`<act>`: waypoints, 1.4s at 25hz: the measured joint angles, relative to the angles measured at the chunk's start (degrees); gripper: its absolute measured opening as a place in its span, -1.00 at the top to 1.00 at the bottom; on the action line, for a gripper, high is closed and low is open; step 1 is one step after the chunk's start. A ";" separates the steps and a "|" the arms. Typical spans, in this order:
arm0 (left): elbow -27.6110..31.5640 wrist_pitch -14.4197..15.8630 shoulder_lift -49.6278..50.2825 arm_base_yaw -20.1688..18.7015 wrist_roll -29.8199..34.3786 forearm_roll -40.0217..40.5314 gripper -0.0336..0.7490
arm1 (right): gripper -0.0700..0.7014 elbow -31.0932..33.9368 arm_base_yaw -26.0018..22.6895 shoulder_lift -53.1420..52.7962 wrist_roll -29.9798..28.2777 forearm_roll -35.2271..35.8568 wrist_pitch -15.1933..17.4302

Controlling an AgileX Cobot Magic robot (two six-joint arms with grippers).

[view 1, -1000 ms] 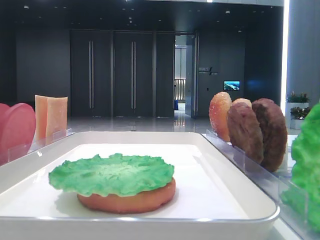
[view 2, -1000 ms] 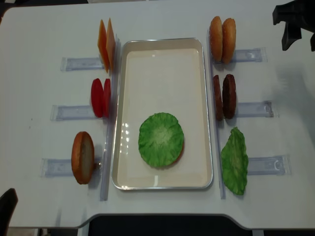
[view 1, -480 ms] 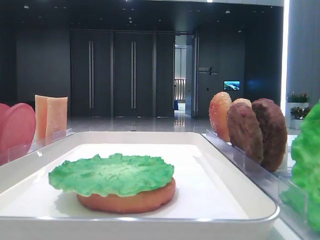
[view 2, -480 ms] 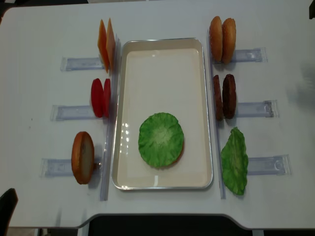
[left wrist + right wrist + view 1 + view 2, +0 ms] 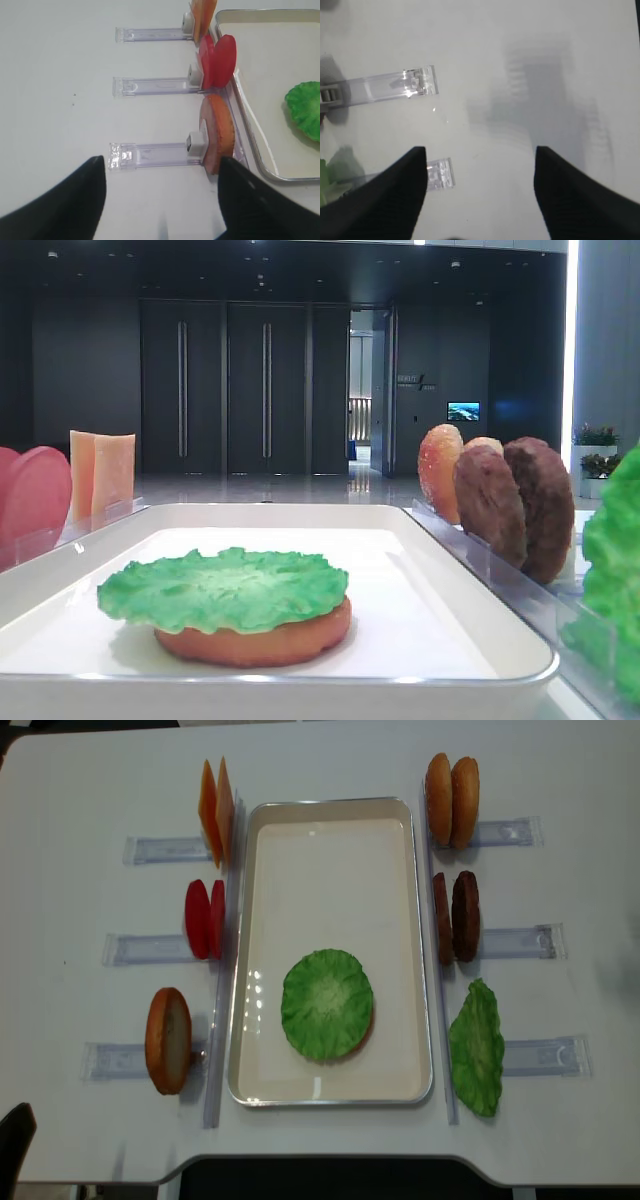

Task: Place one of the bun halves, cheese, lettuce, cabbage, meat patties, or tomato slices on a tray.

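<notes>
On the white bench, the left arm is waiting and the right has just moved aside, both with jaws empty, the left's open and the right's part open, the left gripper facing a bun standing on edge nearer than the tray.

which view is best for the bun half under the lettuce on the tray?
The low exterior high view: the round golden-orange bun half shows side-on beneath the ruffled green lettuce leaf. The overhead view shows only a sliver of bun at the leaf's edge. The left wrist view shows only leaf; the right wrist view shows neither.
</notes>
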 joint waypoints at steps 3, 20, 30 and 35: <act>0.00 0.00 0.00 0.00 0.00 0.00 -0.45 | -0.32 3.46 0.00 -7.02 0.00 0.26 0.04; 0.00 0.00 0.00 0.00 0.00 0.00 -0.45 | -0.32 22.18 0.00 -41.97 -0.05 3.76 0.18; 0.00 0.00 0.00 0.00 0.00 0.00 -0.45 | -0.32 29.42 0.00 -59.80 -0.50 3.71 0.28; 0.00 0.00 0.00 0.00 0.00 0.00 -0.45 | -0.31 30.39 0.00 -67.55 -1.43 3.71 0.30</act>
